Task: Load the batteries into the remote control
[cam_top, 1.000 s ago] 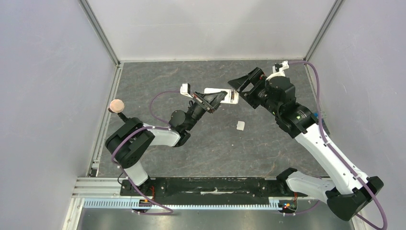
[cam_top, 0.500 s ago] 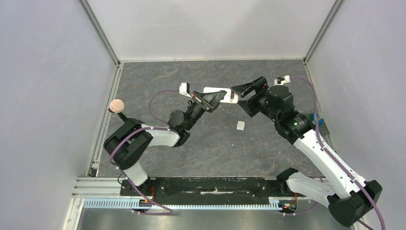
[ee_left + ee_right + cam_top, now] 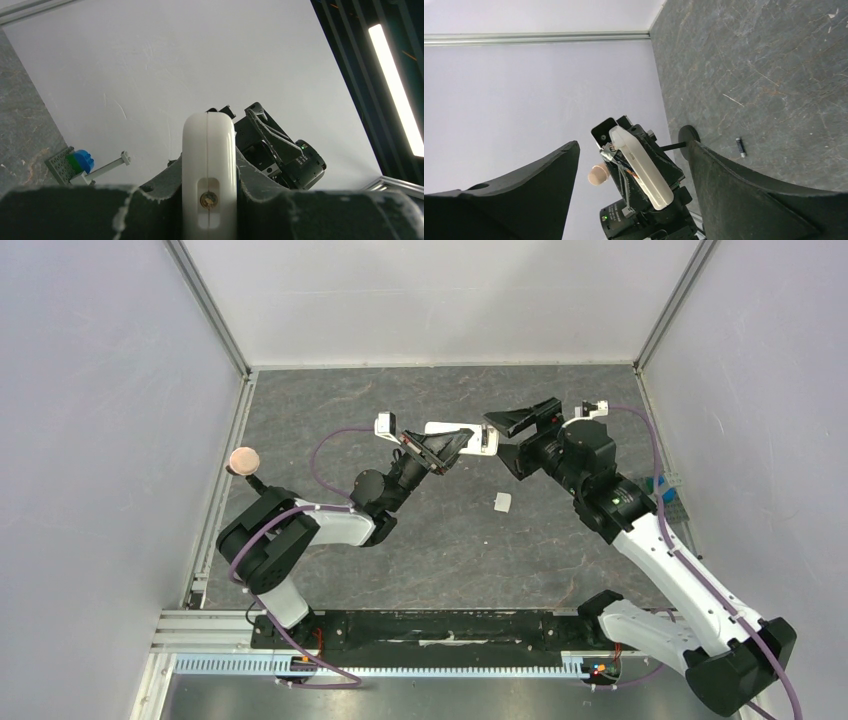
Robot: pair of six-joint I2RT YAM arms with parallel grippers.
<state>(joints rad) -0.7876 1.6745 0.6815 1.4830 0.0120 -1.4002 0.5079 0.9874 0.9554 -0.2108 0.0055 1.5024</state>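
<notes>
The remote control (image 3: pixel 478 439) is up in the far middle of the table (image 3: pixel 440 550), clamped narrow edge-on in my left gripper (image 3: pixel 455 443). On the left wrist cam its rounded white end (image 3: pixel 208 150) pokes straight out between the two pads, so that one is holding the remote for sure. My right gripper (image 3: pixel 497 437) sits just right of it with the jaws spread wide and nothing in them. The right wrist cam looks straight at the remote (image 3: pixel 644 170) through the gap.

I can spot one battery (image 3: pixel 739 147) on that same cam, a tiny dark cylinder lying flat on the grey surface, well apart from the remote.

A small white square piece (image 3: pixel 502 502) lies on the table on the near side of the grippers. A peach ball (image 3: pixel 243 460) is off to the left, and a blue and green block (image 3: pixel 668 490) is by the right wall.
</notes>
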